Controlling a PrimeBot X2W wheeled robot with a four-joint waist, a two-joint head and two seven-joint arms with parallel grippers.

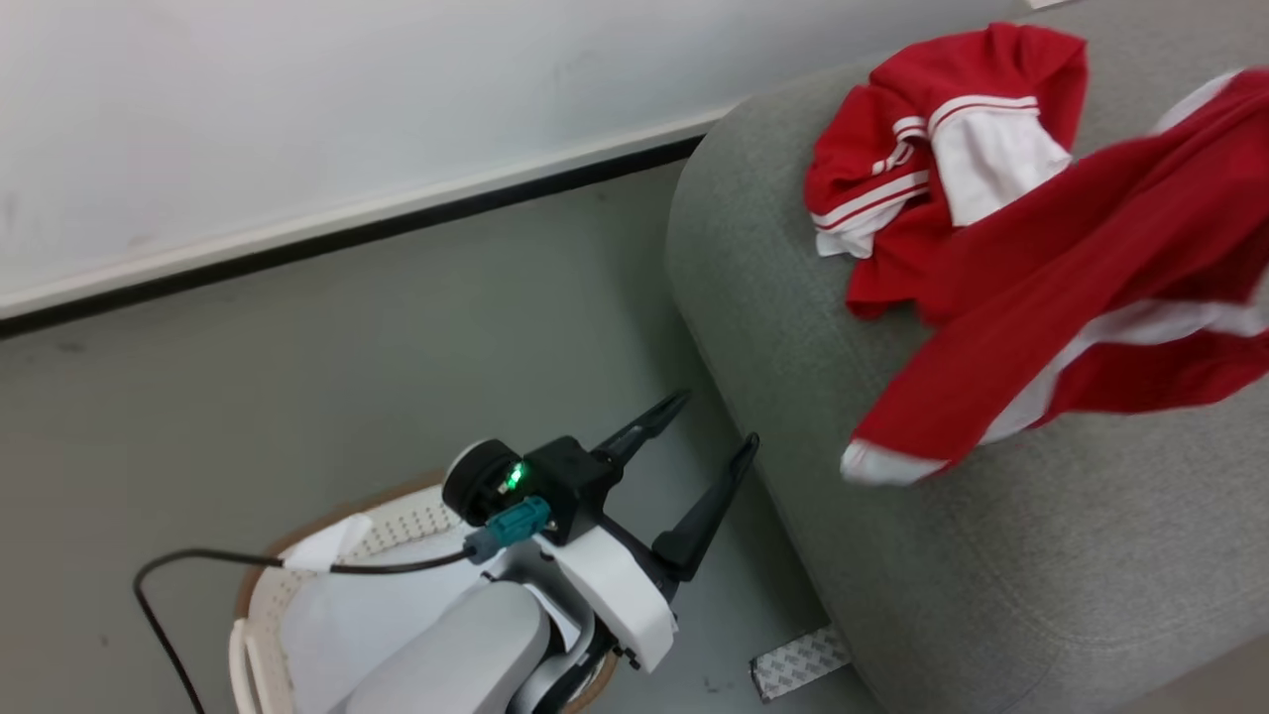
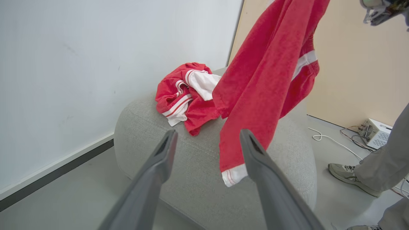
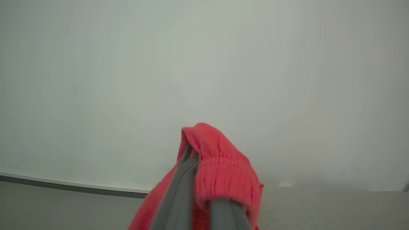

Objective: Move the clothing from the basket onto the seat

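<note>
The right gripper [image 3: 191, 159] has its fingers pinching a red garment [image 1: 1091, 268] that dangles over the seat [image 1: 793, 327] edge, while the left gripper [image 1: 716, 421] has its fingers spread and empty; released here, the garment may slide to the floor [image 1: 397, 327].

Left gripper [image 1: 718, 418] — black body, two long dark tapered fingers [image 1: 709, 506], green light [image 1: 514, 478] glowing. Teal connector [image 1: 511, 526], thin black cable [image 1: 198, 557]. Forearm [image 1: 476, 645] smooth, pale grey; wrist shell [image 1: 615, 585] white.
</note>
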